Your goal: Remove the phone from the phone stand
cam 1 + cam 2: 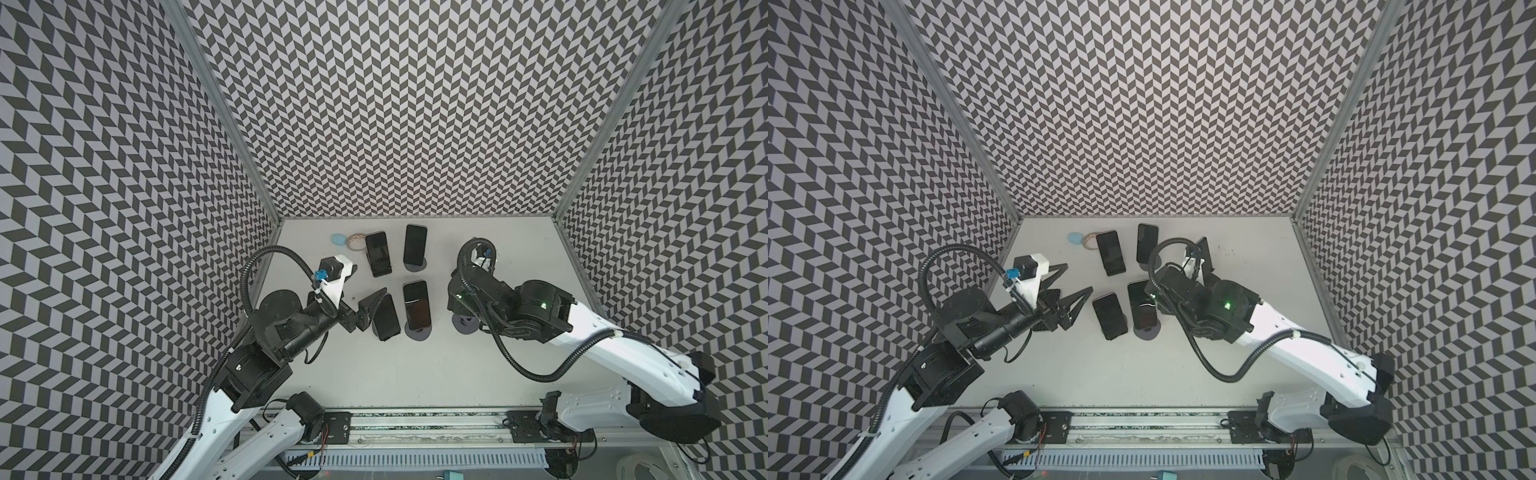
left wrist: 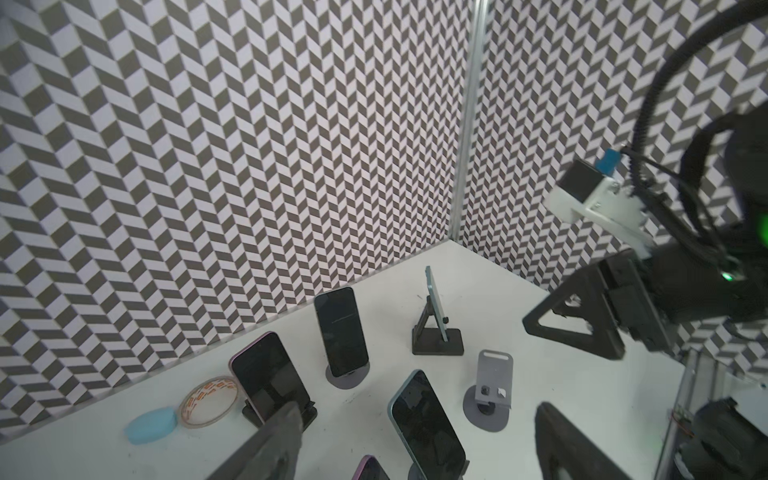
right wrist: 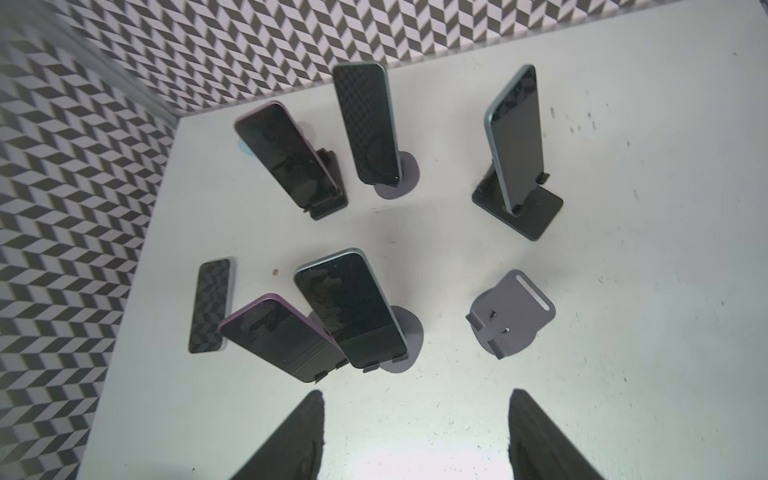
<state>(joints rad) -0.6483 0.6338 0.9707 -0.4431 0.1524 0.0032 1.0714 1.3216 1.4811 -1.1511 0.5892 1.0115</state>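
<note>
The flat phone is already off the stands. It's laid screen up on the white surface near the left wall, with the wall pattern mirrored in the glass. In a top view it looks to be sat just under the left pincer, but it's mostly covered there, so that can't be told for sure. The left pincer is spread wide open and nothing is held in it.

Just beside the flat phone, the near purple-edged phone is leaned back on a dark stand that's mostly hidden under it. Right next to that, a blue-edged phone is propped on a round grey stand. Further right, an empty grey stand is set well apart from the flat phone.

Behind those, three more are propped in a row:
- the rear purple-edged phone on a black stand
- a dark phone on a round grey base
- a side-on blue phone on a black plate stand

The right pincer is hung above the surface to the right of the phones, fingers parted, nothing gripped between them.

A tape roll and a pale blue oval thing are parked by the back wall, just beside the rear purple-edged phone.
</note>
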